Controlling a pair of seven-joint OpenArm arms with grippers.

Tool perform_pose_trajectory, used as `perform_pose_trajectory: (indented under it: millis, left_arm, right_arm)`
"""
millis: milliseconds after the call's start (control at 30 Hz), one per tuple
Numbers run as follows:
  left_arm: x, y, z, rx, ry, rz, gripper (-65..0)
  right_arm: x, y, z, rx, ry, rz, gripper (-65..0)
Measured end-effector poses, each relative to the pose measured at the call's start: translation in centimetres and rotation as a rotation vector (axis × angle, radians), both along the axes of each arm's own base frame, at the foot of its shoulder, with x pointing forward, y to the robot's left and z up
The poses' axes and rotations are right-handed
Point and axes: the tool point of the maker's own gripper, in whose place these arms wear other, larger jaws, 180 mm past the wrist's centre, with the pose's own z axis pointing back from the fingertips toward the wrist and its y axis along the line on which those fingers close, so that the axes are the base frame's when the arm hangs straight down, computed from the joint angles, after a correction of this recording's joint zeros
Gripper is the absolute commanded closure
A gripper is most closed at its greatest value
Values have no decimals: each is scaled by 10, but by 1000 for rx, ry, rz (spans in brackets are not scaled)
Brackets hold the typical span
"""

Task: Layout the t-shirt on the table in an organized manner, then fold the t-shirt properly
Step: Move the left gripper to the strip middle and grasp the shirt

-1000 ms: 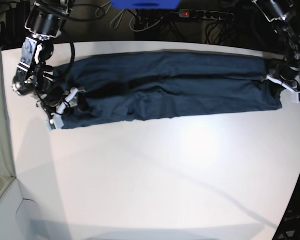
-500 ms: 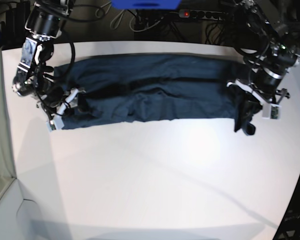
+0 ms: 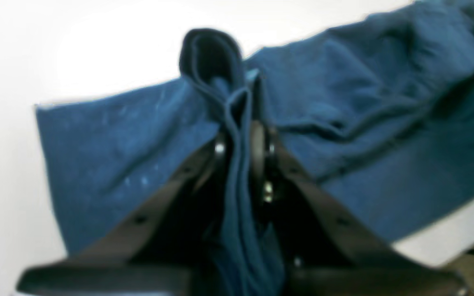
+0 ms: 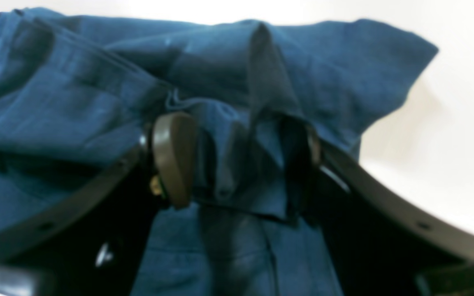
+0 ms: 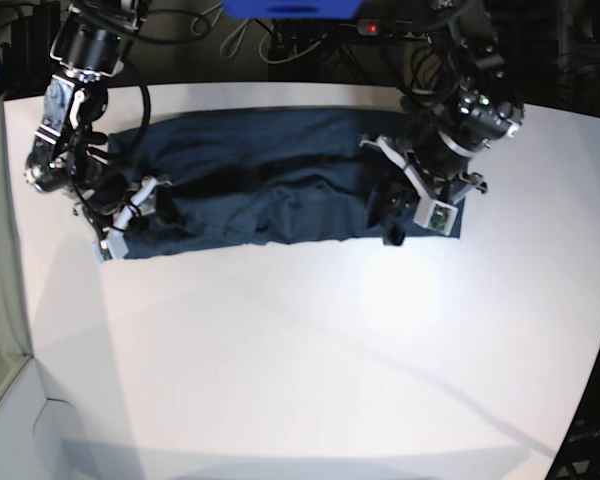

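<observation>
Folding the t-shirt [image 5: 280, 180] lengthwise, my left gripper [image 3: 239, 135] pinches its end while the right gripper [image 4: 237, 160] straddles the other, jaws wide; next, lay it down squarely.

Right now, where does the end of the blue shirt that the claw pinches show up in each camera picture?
Base: right of centre, under the left gripper.
Left wrist: centre, the t-shirt fold pinched between closed jaws.
Right wrist: not in it; only the shirt's other end shows.
Shared landmark: the white table.
</observation>
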Motion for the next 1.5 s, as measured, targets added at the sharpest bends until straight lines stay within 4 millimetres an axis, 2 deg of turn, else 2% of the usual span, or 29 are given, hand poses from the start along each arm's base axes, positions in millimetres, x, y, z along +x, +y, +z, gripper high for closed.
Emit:
perform_pose_trajectory:
  millis: [133, 267, 333, 400, 500, 633, 700, 833, 933, 1033, 1300, 1400, 1500]
  left_arm:
    - [8, -31, -5, -47, 7, -76, -2]
    - [0, -61, -20, -71, 58, -156, -2]
    - [-1, -70, -20, -80, 60, -182, -2]
    - [-1, -74, -21, -90, 60, -188, -2]
    - [-8, -76, -36, -92, 110, -198, -4]
    - [-8, -78, -38, -103, 117, -198, -6]
    - [-4, -78, -36, -102, 108, -198, -28]
    - [1, -79, -30, -122, 91, -196, -151]
    - [8, -88, -14, -218, 56, -190, -138]
    - [19, -90, -3, -239, 23, -191, -130]
    - [25, -88, 3, -234, 3, -189, -134]
    - [35, -64, 18, -234, -54, -116, -151]
    - [42, -25, 15, -191, -61, -16, -238]
  right_arm:
    - [-1, -1, -1, -6, 3, -1, -353]
    - [0, 0, 0, 2, -2, -2, -353]
    - [0, 0, 0, 1, -2, -2, -353]
    - [0, 0, 0, 0, -2, -3, -353]
    - [0, 0, 0, 0, -2, -3, -353]
    - [0, 0, 0, 1, -2, -3, -353]
    - [0, 0, 0, 1, -2, -3, -353]
    - [0, 0, 0, 1, -2, -3, -353]
    - [0, 0, 0, 0, -2, -3, -353]
    - [0, 0, 0, 1, -2, -3, -353]
    - [0, 0, 0, 1, -2, -2, -353]
    - [0, 0, 1, -1, -3, -1, -357]
    - [1, -1, 3, -10, -3, 3, -358]
